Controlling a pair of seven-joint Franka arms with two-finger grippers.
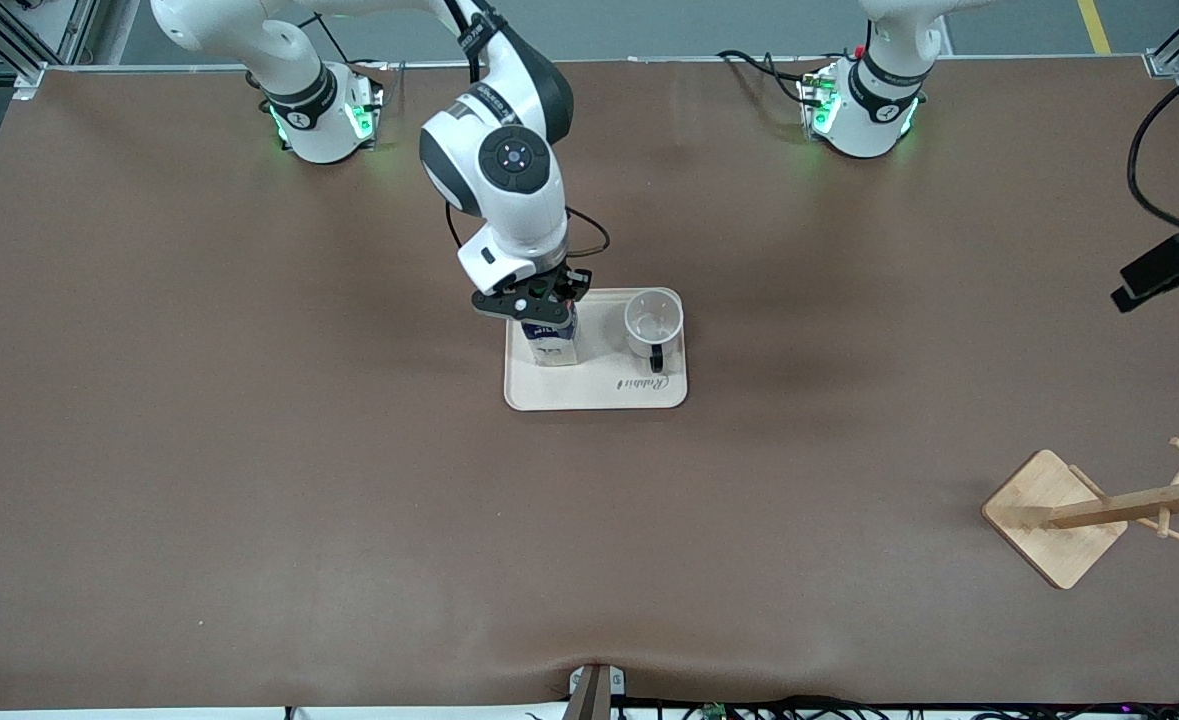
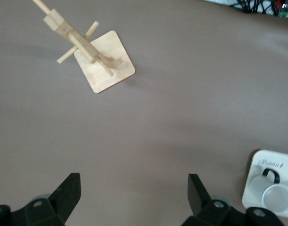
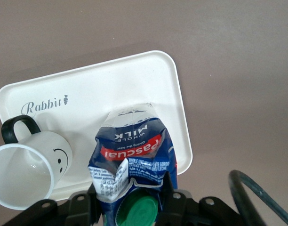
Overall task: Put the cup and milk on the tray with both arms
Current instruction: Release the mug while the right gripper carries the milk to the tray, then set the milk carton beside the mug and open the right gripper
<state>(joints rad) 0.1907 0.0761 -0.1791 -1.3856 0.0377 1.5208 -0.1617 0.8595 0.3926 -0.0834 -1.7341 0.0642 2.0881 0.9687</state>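
The cream tray [image 1: 599, 395] lies mid-table. The dark blue milk carton [image 1: 552, 345] stands on the tray's part toward the right arm's end. My right gripper [image 1: 539, 300] is shut on the carton's top. In the right wrist view the fingers [image 3: 170, 190] squeeze the dented gable by the green cap, with the gripper [image 3: 132, 195] over the milk [image 3: 130, 146] and the tray [image 3: 111, 84]. The white smiley cup [image 1: 653, 322] stands upright on the tray toward the left arm's end, also in the right wrist view [image 3: 26, 172]. My left gripper [image 2: 133, 181] is open and empty, high over bare table.
A wooden rack [image 1: 1054, 515] with a square base stands near the left arm's end, nearer the front camera, and shows in the left wrist view [image 2: 104, 68]. My black left gripper with a cable [image 1: 1169, 265] juts in at that end's edge. Brown table surrounds the tray.
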